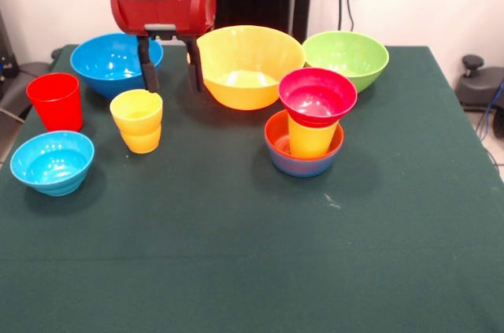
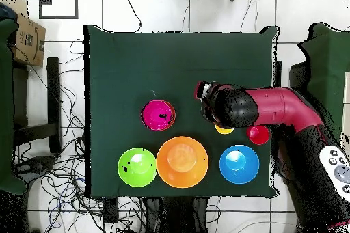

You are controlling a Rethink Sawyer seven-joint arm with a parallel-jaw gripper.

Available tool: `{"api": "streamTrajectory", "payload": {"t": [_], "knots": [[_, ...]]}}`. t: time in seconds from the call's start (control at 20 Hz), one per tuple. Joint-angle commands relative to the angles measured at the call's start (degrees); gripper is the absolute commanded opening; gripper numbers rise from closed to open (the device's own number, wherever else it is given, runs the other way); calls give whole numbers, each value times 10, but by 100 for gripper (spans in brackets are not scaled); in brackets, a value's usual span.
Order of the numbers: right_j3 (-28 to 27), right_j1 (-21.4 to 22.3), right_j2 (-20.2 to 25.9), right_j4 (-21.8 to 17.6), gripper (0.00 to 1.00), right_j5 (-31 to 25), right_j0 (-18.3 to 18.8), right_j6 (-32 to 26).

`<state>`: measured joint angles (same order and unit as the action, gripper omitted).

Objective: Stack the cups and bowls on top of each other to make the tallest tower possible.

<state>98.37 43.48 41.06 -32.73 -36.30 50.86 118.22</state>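
Now the gripper (image 1: 170, 73) hangs with jaws released; mid-bench, a crimson bowl (image 1: 316, 95) tops a yellow cup (image 1: 309, 140) standing in an orange-red bowl (image 1: 276, 138).

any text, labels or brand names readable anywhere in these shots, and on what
None can be read.
The cardboard box beside the table carries dark print, too small and blurred to read.
The cups, bowls and gripper show no lettering.
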Motion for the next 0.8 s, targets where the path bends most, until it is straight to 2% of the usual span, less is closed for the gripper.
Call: {"api": "streamTrajectory", "payload": {"t": [0.05,0.35,0.8], "knots": [[32,-43,8,-36,100,-16,3,-118],[24,-75,-5,-63,100,2,9,-126],[18,-82,-17,-91,100,7,6,-119]]}}
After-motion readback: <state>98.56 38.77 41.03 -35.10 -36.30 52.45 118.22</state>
